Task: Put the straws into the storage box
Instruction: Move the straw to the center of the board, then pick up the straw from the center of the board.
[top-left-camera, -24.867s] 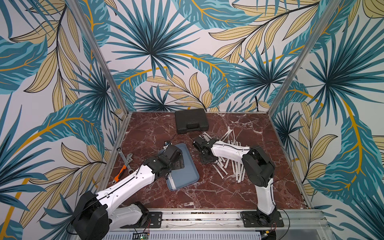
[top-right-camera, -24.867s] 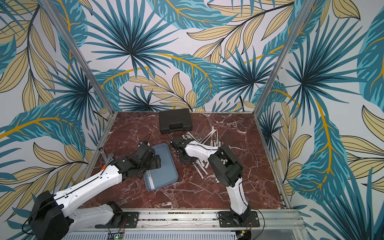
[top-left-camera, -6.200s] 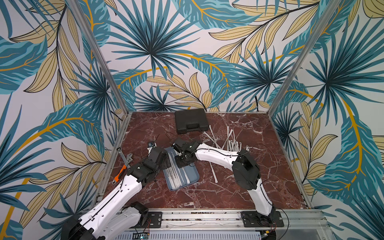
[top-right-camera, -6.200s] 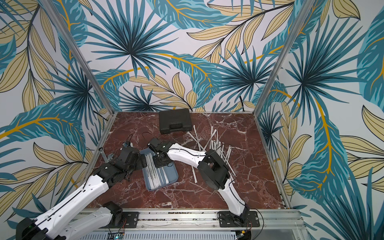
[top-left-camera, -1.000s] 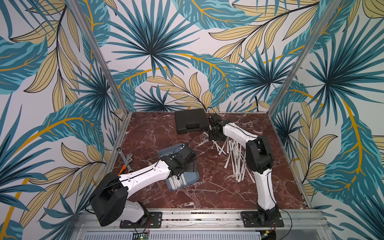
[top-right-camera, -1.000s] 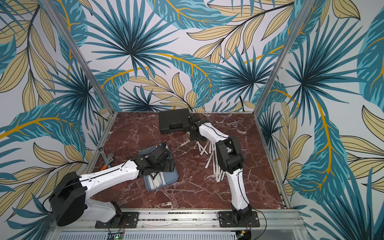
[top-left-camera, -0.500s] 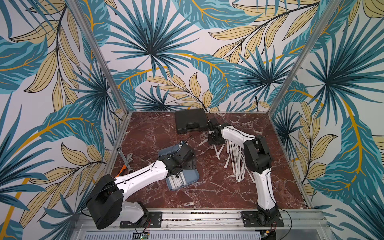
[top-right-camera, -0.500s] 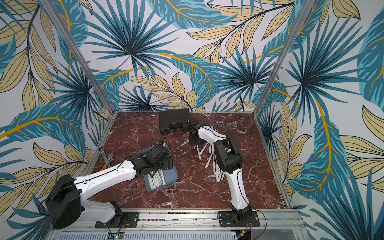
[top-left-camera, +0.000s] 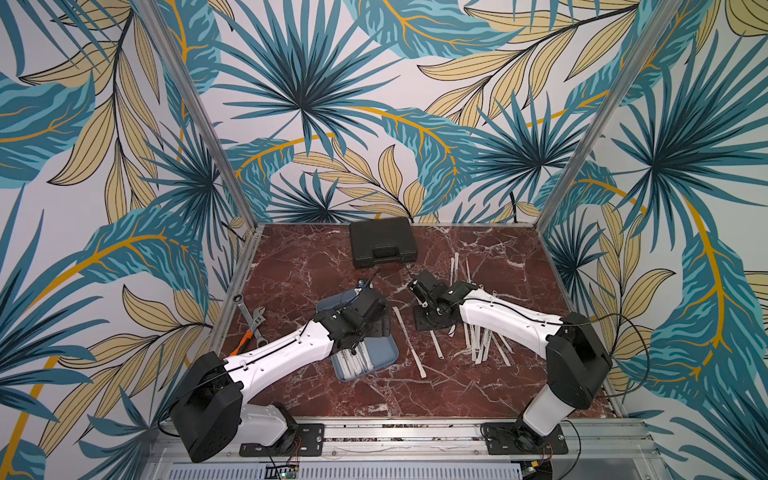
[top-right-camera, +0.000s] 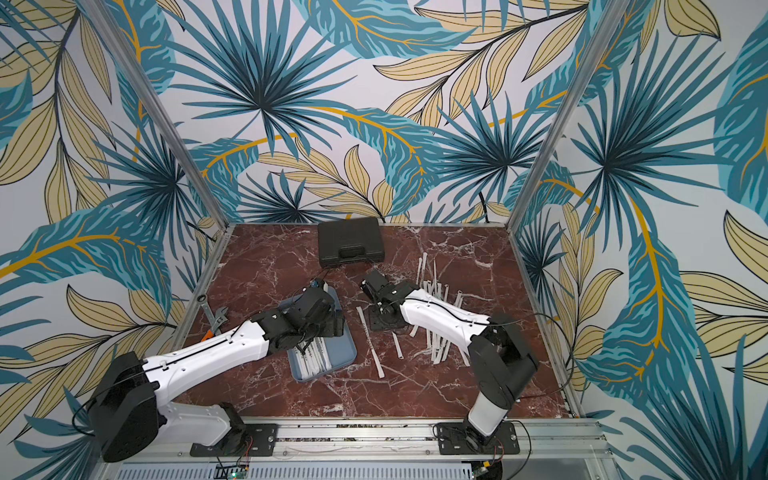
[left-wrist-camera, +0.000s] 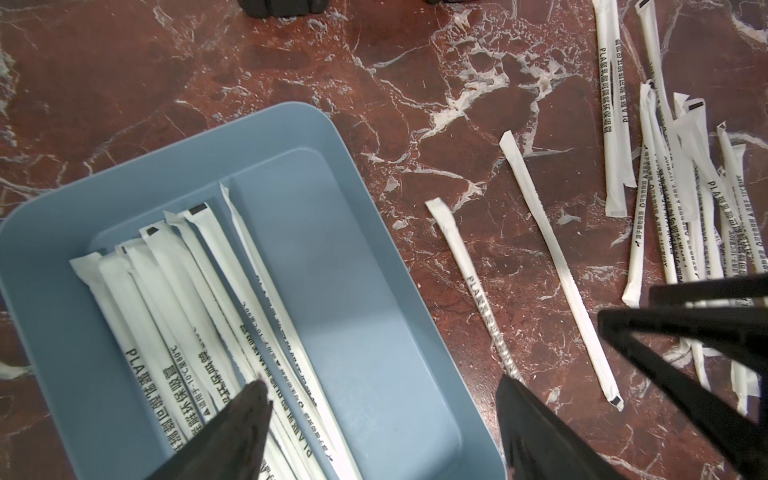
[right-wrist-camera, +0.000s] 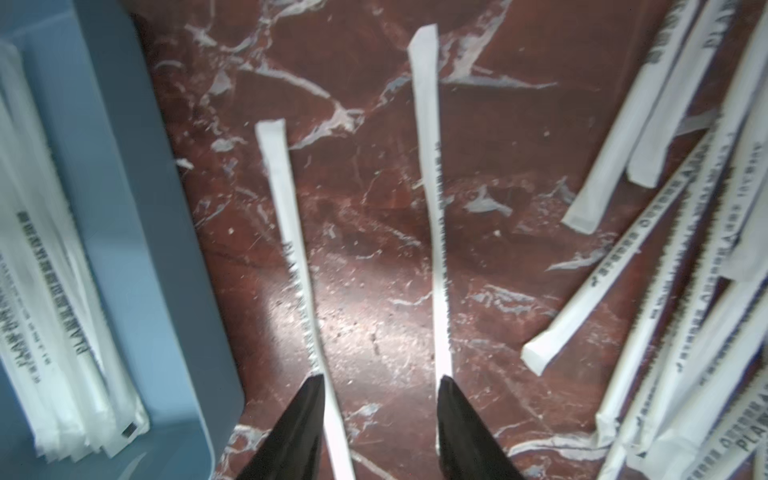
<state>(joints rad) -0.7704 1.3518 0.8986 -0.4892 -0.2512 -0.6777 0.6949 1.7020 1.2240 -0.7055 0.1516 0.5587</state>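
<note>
The blue-grey storage box (top-left-camera: 380, 357) (left-wrist-camera: 353, 311) lies left of centre with several white wrapped straws (top-left-camera: 353, 363) (left-wrist-camera: 187, 316) along one side. My left gripper (top-left-camera: 365, 320) (left-wrist-camera: 382, 386) hovers open over the box; one finger is above the boxed straws and the other is outside the rim. My right gripper (top-left-camera: 432, 322) (right-wrist-camera: 380, 377) stands open over bare marble just right of the box, holding nothing. Two loose straws (right-wrist-camera: 291, 232) (right-wrist-camera: 434, 208) lie beside its fingers. A pile of straws (top-left-camera: 482, 345) (top-right-camera: 436, 340) lies under the right forearm.
A black hard case (top-left-camera: 382, 245) sits at the back centre. Wrenches (top-left-camera: 253, 320) and an orange-handled tool (top-left-camera: 245, 345) lie along the left edge. Metal posts and patterned walls enclose the marble table (top-left-camera: 415, 395).
My right arm has swung from beside the black case toward the front and now sits over the two loose straws near the box. The left arm has hardly moved.
</note>
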